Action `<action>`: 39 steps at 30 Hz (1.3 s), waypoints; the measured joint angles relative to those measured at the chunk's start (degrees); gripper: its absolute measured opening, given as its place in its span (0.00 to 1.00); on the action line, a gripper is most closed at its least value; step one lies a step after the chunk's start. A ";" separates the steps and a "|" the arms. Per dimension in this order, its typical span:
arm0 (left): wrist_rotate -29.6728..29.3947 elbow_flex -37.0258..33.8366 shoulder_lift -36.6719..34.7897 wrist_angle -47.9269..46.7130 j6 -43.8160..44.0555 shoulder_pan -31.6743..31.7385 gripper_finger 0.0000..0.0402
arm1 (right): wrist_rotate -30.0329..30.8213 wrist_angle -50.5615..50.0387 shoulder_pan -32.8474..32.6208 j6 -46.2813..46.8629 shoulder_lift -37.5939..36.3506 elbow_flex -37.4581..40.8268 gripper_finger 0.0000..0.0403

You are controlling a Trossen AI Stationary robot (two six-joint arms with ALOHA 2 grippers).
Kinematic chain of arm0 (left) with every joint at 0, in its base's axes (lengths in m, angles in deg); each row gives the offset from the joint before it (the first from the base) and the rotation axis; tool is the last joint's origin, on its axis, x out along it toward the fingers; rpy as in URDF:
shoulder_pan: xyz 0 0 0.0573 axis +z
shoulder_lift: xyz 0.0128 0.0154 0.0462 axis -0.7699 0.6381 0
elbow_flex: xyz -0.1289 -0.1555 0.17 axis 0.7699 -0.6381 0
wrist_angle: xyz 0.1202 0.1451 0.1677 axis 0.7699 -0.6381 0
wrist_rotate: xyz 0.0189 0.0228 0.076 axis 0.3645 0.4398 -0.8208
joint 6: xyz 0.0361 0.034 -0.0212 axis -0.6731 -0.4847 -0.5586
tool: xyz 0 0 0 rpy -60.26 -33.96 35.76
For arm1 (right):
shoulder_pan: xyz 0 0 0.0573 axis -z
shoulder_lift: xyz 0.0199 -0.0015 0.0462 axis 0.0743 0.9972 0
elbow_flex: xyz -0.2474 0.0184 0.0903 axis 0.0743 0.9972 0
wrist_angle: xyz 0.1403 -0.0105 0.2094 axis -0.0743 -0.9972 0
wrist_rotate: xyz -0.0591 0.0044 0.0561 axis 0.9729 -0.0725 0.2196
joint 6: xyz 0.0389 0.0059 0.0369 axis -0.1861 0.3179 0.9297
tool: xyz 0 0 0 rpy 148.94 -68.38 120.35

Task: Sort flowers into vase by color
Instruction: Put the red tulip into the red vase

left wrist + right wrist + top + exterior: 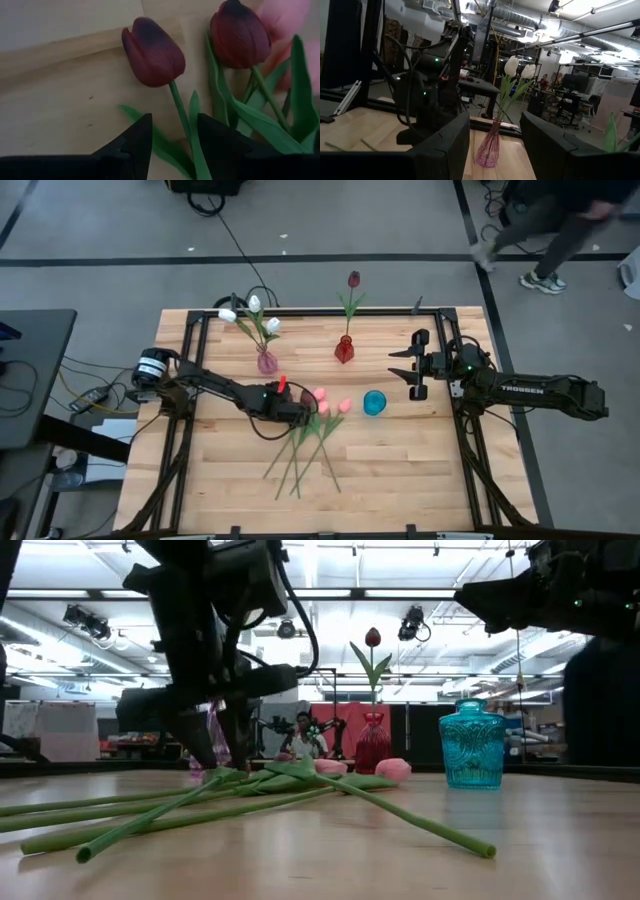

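Dark red tulips [152,52] are seen right in front of the left hand [172,137], whose fingers are set apart around one thin green stem, not yet squeezed on it. This bunch of flowers [310,430] is laid flat on the worktop [400,480], near a blue vase [374,402]. Stems look light and bendy, so a grip high on the stem, just under the head, is judged best. White tulips are held in a pink vase [266,361]. Well apart, the right hand [415,365] is kept open and empty.

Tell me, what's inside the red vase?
One dark red tulip stands in the small red glass vase. Its green stem's lower end is hidden inside; nothing else shows.
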 joint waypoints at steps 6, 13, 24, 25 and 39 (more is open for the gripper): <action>-1.31 0.00 2.15 1.60 -1.55 0.02 0.40 | 0.00 0.00 0.00 0.04 -0.02 0.00 0.46; -4.39 0.00 2.66 2.65 -3.21 0.02 0.35 | 0.01 -0.03 0.00 0.00 0.00 0.00 0.46; -5.33 1.36 2.10 1.99 -7.80 -0.15 0.03 | 0.00 -0.10 0.00 -0.04 0.00 0.00 0.46; -5.63 2.19 1.78 1.07 -8.85 -0.15 0.03 | 0.00 -0.19 -0.01 -0.04 0.00 0.00 0.46; -14.74 17.92 -1.27 34.05 -61.95 0.30 0.04 | -11.47 -2.69 6.46 6.01 -1.76 -0.88 0.46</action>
